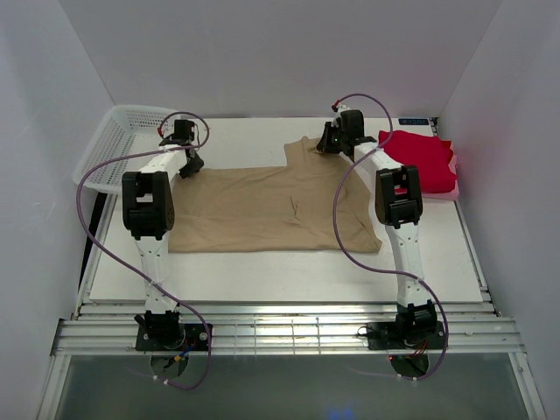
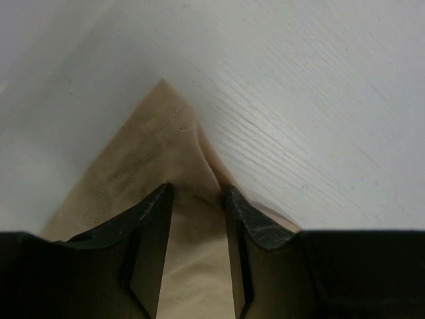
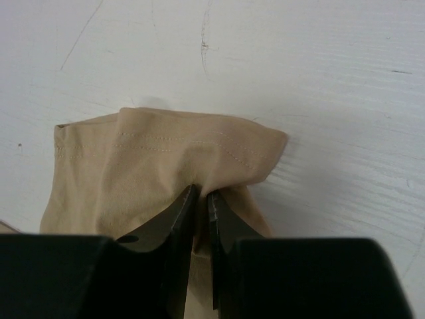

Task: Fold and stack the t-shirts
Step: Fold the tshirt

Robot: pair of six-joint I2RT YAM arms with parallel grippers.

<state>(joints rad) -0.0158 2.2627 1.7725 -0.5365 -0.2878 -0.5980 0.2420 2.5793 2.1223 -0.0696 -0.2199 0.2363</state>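
The tan-beige t-shirt lies spread flat across the middle of the table. My left gripper is at its far left corner. In the left wrist view the gripper has its jaws apart, straddling a raised ridge of the tan cloth just behind the corner. My right gripper is at the shirt's far right sleeve. In the right wrist view the gripper is shut, pinching the hemmed tan cloth. The red t-shirt lies folded at the back right.
A white mesh basket stands off the table's far left corner, close to the left gripper. White walls close in the back and both sides. The red shirt rests on a pink pad just right of the right arm.
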